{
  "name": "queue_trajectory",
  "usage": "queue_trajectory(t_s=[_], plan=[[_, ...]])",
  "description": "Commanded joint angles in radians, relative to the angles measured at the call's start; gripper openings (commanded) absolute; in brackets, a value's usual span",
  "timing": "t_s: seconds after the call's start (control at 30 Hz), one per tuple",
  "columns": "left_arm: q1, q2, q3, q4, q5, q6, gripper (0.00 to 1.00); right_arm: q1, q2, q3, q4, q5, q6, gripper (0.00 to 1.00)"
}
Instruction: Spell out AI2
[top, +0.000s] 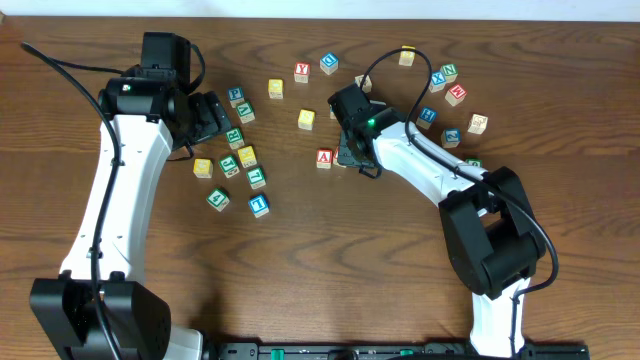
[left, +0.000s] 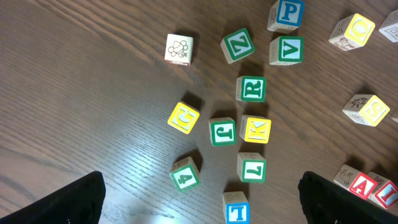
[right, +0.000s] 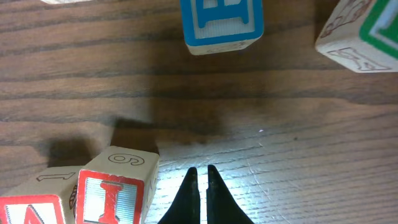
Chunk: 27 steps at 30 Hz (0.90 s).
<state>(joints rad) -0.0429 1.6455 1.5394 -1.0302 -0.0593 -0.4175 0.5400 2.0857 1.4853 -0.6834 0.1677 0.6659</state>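
A cube (right: 28, 211) and I cube (right: 112, 196) placed, just beside clenched, empty right tool (right: 200, 180). Left tool (left: 200, 186) released. Next: fetch 2 cube.

Red "A" cube (right: 31, 202), red "I" cube (right: 112, 196); side perhaps "6"

The left arm (top: 115, 190) reaches toward the far edge of the table (top: 300, 280), the left gripper (top: 212, 118) spread wide. The right arm (top: 430, 172) angles inward, the right gripper (right: 201, 179) pinched closed, empty.
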Motion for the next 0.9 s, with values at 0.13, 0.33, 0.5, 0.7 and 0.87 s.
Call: queue_trajectory(t_s=[0.13, 0.33, 0.5, 0.7, 0.87], plan=[[0.000, 0.002, 0.009, -0.005, -0.020, 0.006, 0.98, 0.004, -0.022, -0.027, 0.041, -0.023, -0.010, 0.01], [0.000, 0.002, 0.009, -0.005, -0.020, 0.006, 0.98, 0.005, -0.022, -0.037, 0.068, -0.033, -0.021, 0.01], [0.000, 0.002, 0.009, -0.005, -0.020, 0.006, 0.98, 0.005, -0.022, -0.040, 0.093, -0.044, -0.045, 0.01], [0.000, 0.002, 0.009, -0.005, -0.020, 0.006, 0.98, 0.005, -0.022, -0.043, 0.112, -0.047, -0.061, 0.01], [0.000, 0.002, 0.009, -0.005, -0.020, 0.006, 0.98, 0.005, -0.022, -0.048, 0.124, -0.047, -0.062, 0.01]])
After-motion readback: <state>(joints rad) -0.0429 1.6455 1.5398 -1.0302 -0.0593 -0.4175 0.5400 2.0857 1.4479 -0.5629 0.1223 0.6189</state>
